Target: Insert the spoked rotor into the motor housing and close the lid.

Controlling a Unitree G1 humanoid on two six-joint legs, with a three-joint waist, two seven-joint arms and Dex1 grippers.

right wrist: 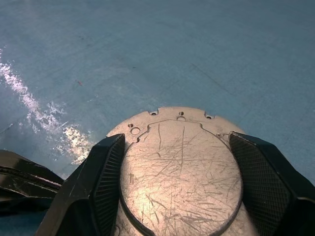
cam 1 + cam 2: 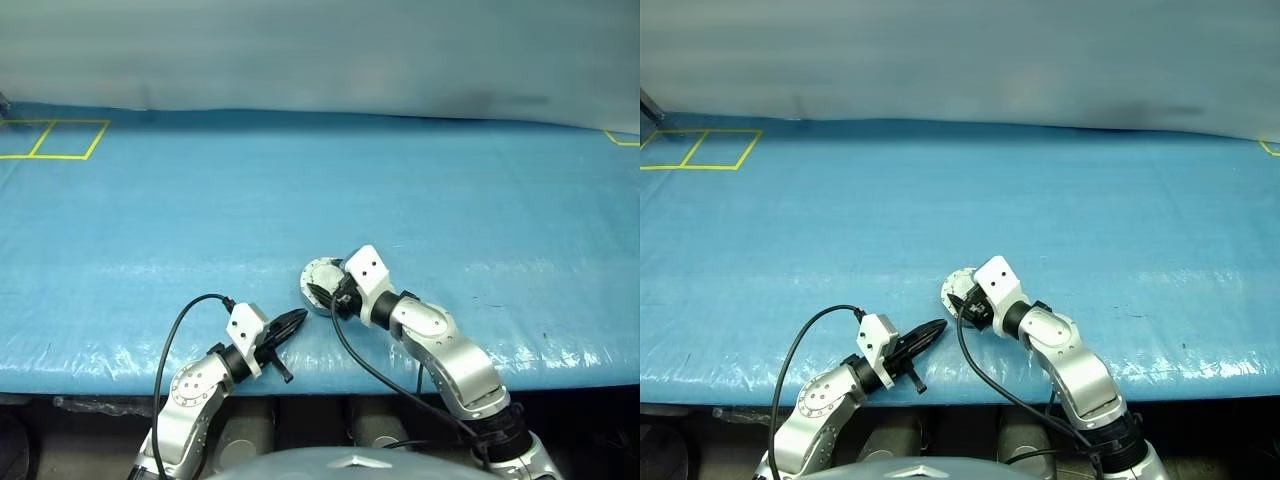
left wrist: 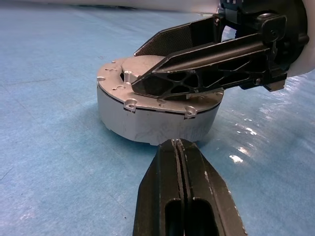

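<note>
While lid (image 1: pixel 179 174) lies closed, right gripper (image 1: pixel 177 191) grips its sides; left gripper (image 3: pixel 178 147) pinched empty.

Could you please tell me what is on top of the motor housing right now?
The lid lies flat on the motor housing, plain scratched grey face up, with the right gripper closed on its sides. Whatever is inside, including any rotor, is covered.

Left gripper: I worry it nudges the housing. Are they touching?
Apart. In the left wrist view the shut left gripper ends short of the motor housing, with blue table cover between them.
</note>
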